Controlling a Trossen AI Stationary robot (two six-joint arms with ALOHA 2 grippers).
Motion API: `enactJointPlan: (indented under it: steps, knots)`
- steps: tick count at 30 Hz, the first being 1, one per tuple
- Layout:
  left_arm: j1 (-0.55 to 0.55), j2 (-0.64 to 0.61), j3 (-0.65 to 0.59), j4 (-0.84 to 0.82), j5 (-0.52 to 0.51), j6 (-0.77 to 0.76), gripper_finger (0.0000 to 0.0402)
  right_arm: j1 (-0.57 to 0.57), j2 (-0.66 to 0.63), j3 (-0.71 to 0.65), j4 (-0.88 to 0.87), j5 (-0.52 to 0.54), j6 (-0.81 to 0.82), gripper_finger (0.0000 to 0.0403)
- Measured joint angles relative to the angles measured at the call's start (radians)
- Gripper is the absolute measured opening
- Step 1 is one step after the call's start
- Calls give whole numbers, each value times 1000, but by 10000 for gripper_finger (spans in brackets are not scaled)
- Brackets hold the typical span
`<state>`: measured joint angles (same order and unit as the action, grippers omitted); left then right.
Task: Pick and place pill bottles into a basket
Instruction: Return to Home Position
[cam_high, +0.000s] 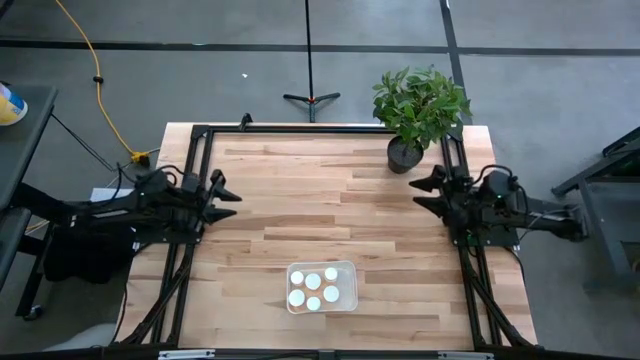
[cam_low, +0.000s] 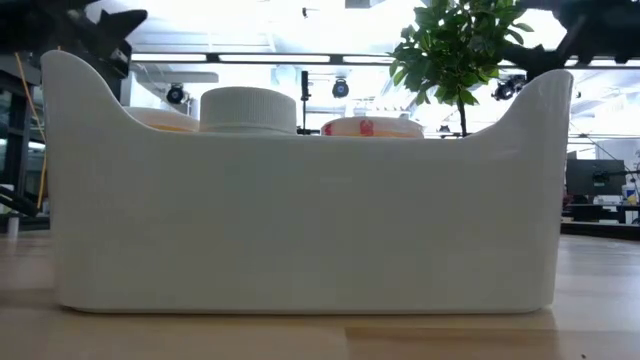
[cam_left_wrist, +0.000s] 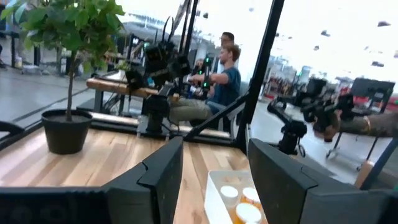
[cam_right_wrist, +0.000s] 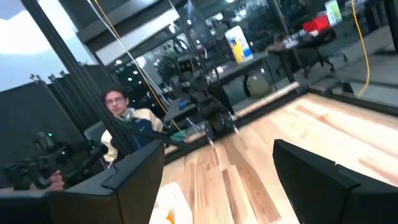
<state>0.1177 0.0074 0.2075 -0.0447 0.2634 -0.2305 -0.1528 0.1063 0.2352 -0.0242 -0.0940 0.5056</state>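
Left edge of tabletop (cam_high: 300, 190): my left pincer (cam_high: 228, 193) hangs over the wood beside the black frame rail, pointing inward. Fingers spread wide, nothing between them. The left wrist view agrees: both dark fingers (cam_left_wrist: 155, 180) stand well apart, with wood and part of the basket in the gap.

Middle, near the front edge: the basket (cam_high: 351, 285) lies flat on the tabletop, well apart from both pincers. Six pill bottles (cam_high: 313, 281) stand inside it, white caps up, in two loose rows. From table height the basket's whitish wall (cam_low: 300, 220) fills most of the view. One white cap (cam_low: 248, 108) shows above the dip in the rim. A second top with a red mark (cam_low: 370, 127) is just beside it, and there is a trace of orange by the first. The left wrist view catches the basket's near corner (cam_left_wrist: 211, 186), with three white caps and orange bodies in it.

Back right: a dark plant pot (cam_high: 403, 155) with a leafy plant (cam_high: 420, 100) stands on the tabletop near the far corner.

Right edge: my right pincer (cam_high: 420, 192) sits just in front of the pot, pointing inward. It is wide open too and holds nothing. In its own wrist view the fingers (cam_right_wrist: 134, 174) are far apart.

Beyond the tabletop, a seated person (cam_right_wrist: 118, 118) shows in the room.
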Motion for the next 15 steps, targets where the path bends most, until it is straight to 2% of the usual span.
enactJointPlan:
  steps: [5, 9, 15]
  knots:
    - [0, 0, -72, 129, 13, -39, 216, 0, -15, -46, -1, 1, 30, 291]
    - [0, 0, -84, 133, 15, -55, 216, 0, -16, -55, -2, 22, 15, 291]
    - [0, 1, -88, 67, -79, -72, 216, 0, -16, -55, -19, 64, -20, 291]
